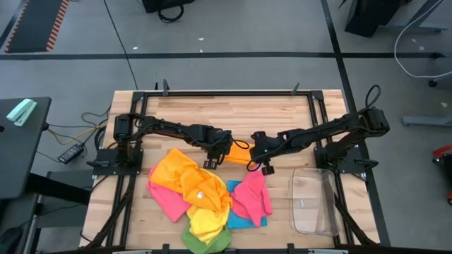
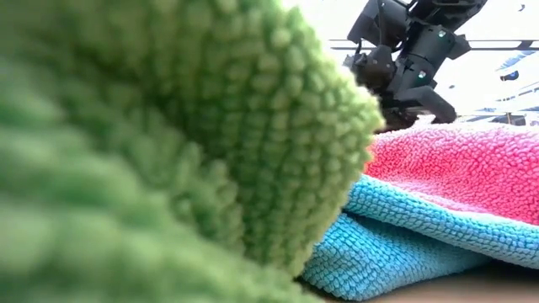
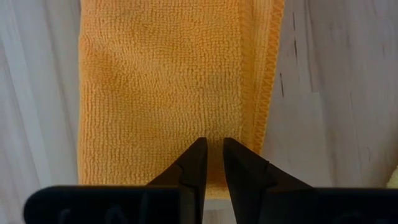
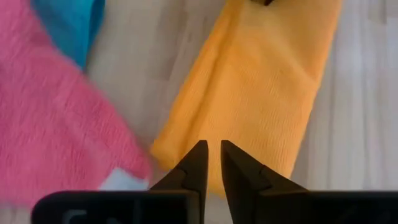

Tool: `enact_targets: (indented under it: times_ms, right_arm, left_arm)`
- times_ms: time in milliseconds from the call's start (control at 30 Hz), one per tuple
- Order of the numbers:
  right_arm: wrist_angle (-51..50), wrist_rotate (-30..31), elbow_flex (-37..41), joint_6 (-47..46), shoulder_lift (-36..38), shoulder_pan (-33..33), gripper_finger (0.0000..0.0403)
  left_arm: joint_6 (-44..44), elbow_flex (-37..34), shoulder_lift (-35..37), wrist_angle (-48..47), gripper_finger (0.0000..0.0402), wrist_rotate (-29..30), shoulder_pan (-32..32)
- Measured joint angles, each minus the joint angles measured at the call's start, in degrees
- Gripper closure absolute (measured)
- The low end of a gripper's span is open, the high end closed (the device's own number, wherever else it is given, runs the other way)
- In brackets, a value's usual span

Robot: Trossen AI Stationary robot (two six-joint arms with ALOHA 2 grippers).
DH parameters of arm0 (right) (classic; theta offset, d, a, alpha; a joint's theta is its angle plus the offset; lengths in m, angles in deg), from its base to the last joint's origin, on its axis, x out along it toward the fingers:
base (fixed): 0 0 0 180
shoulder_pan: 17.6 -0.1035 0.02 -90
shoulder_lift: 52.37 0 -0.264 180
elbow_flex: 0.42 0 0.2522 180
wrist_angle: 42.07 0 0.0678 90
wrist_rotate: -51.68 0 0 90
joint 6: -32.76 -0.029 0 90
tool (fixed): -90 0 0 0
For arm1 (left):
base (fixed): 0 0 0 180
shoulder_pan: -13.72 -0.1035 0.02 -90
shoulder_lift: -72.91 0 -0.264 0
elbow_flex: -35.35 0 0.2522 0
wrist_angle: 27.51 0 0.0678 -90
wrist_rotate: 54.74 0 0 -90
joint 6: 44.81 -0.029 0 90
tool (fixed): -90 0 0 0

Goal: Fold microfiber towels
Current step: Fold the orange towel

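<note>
At the near edge of the table (image 1: 282, 106), a heap of loose microfiber towels lies crumpled: a green towel (image 1: 205, 242) at the very front, its looped, nubbly pile filling most of the low view (image 2: 168, 143), with a yellow towel (image 1: 206, 220) bunched on it and a blue towel (image 1: 244, 217) lying flat just beside. In the low view the blue cloth (image 2: 396, 244) lies under a pink towel (image 2: 472, 164), both with the same coarse, tufted weave. A second pink towel (image 1: 168, 200) pokes out on the left of the heap under a rumpled orange-yellow towel (image 1: 185, 176). To the right of the heap stands a clear rectangular plastic bin (image 1: 315, 202); nothing can be seen in it.

Farther back, near the table's middle, a folded orange towel (image 1: 240, 153) lies flat as a narrow strip, its long axis running between the two grippers. The left wrist view shows its fine, short nap and a stitched hem along one long side (image 3: 168, 87).

The left gripper (image 1: 213, 161) is at one short end of that strip, fingers nearly together with only a slim gap, holding nothing. The right gripper (image 1: 263, 159) is at the opposite end, its fingers likewise almost closed and empty, the strip's end (image 4: 261, 93) just ahead of them.
</note>
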Motion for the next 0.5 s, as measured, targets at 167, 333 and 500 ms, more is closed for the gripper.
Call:
enact_targets:
  times_ms: [167, 333, 500]
  right_arm:
    - [-4.6, 3.7, 0.0, 5.0, 0.6, -2.0, 0.0289]
    - [-5.8, 18.5, 0.3, 11.8, 0.2, -9.1, 0.0243]
    - [-3.8, 20.8, 0.3, 12.9, -0.9, -10.9, 0.0234]
  left_arm:
    - [0.0, 0.0, 0.0, -0.2, 0.0346, 0.0, 0.0]
    - [-0.4, 0.0, 0.0, 0.2, 0.0351, 0.0, 0.0]
    - [-0.9, 0.0, 0.0, 0.4, 0.0348, 0.0, 0.0]
